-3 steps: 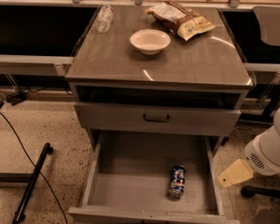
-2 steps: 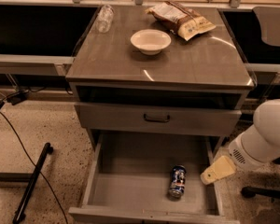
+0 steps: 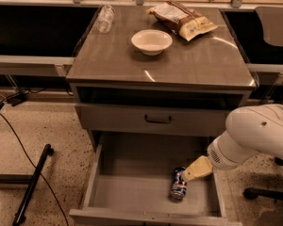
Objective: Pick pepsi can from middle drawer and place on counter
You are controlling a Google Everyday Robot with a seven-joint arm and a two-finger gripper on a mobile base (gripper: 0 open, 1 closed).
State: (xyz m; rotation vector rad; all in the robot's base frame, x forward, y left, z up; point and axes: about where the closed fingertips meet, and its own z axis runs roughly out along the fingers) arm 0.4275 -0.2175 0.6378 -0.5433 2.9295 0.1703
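My gripper [image 3: 188,174] is just right of the blue cylindrical pepsi can [image 3: 178,185], inside the flat grey middle drawer [image 3: 132,194]. Its state I cannot tell.

Blue pepsi can [image 3: 178,186] lying in open middle drawer [image 3: 132,194], gripper [image 3: 189,173] seemingly touching

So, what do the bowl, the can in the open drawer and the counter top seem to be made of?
The bowl looks like matte cream plastic or ceramic; I cannot tell which. The can seems metal: silvery end, printed blue side. The counter looks like glossy laminate, mirroring light. The gripper is at the can's upper right, over the drawer.
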